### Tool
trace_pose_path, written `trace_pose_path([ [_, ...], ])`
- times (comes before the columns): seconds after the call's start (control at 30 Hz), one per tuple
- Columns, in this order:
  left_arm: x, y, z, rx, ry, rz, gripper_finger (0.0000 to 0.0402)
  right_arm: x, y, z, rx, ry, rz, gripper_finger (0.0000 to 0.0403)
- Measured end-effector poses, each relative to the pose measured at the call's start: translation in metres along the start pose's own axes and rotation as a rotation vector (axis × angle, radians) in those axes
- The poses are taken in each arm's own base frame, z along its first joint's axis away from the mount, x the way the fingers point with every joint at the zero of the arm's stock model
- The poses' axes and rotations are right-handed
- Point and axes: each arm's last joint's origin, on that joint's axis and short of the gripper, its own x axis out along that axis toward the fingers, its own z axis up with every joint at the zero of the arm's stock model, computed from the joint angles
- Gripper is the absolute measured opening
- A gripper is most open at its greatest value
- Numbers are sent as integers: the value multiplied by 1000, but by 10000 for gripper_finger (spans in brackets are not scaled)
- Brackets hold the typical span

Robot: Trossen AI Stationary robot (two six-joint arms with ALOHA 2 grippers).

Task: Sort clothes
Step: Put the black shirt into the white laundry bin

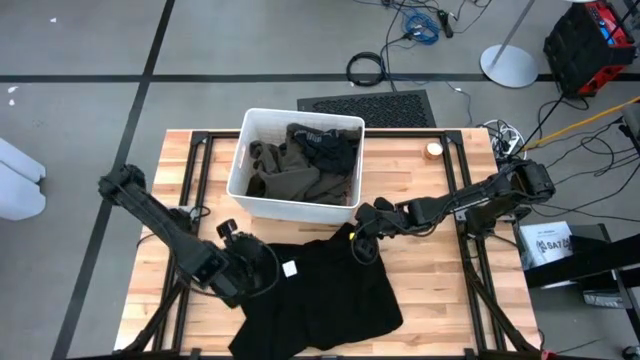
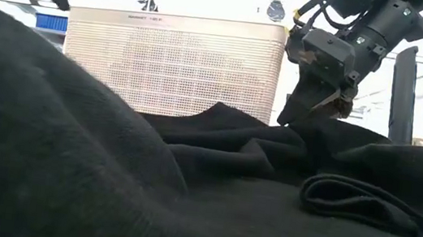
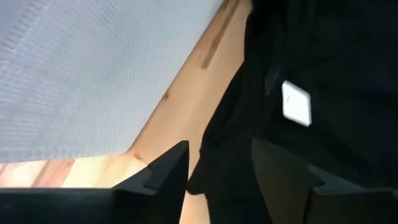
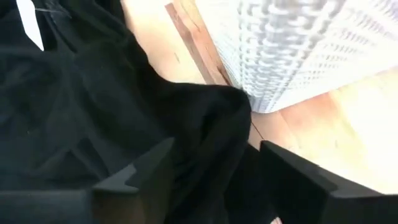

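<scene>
Between both parted jaws: black garment (image 1: 320,285) edge, on table (image 1: 430,290).

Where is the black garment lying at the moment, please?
In the high view the black garment lies spread on the table's near middle, just in front of the white bin, between the left gripper and right gripper.

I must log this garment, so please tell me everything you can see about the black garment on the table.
The black garment is soft, matte fabric, spread mostly flat with rumpled folds on the wooden table, just in front of the white bin. A small white tag shows on it. The left gripper is at its left edge and the right gripper at its upper right corner, both open.
</scene>
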Motion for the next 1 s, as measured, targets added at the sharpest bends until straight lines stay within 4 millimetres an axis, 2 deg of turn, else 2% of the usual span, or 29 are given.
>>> trace_pose_path([
  [0.17,-29,11,6,-85,-97,-163,196,-2,-3,-4,33,46,-23,259],
  [0.33,-42,-18,10,-49,-322,-348,196,-8,5,-25,86,202,-20,269],
  [0.47,-38,-41,12,13,-406,-375,196,-13,20,-38,85,213,-1,269],
  [0.57,-27,-54,12,44,-415,-355,196,-10,28,-46,48,168,-59,270],
  [0.7,-10,-65,12,76,-404,-308,196,7,31,-54,-58,102,-157,270],
  [0.83,1,-70,12,97,-387,-274,196,32,37,-60,-143,71,-152,270],
  [1.0,3,-69,13,114,-389,-264,196,51,35,-70,-121,103,-208,255],
])
